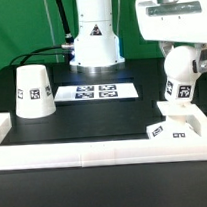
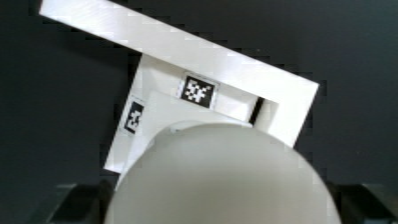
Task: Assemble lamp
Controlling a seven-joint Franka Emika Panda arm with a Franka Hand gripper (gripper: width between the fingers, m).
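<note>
The gripper [image 1: 180,56] is clamping the bulb [image 1: 179,81] by its round top and holding it upright at about three o'clock in the exterior view. It is standing in the top of the base [image 1: 173,129], which is lying at four o'clock just inside the border rail [image 1: 95,152]. To seat it well, the arm should be keeping the stem centred on the base's middle, holding it vertical and turning gently. The shade [image 1: 34,91] is standing at nine o'clock, well apart. No brand or words are showing, only black-and-white square tags on the three parts and the marker board [image 1: 96,92].
</note>
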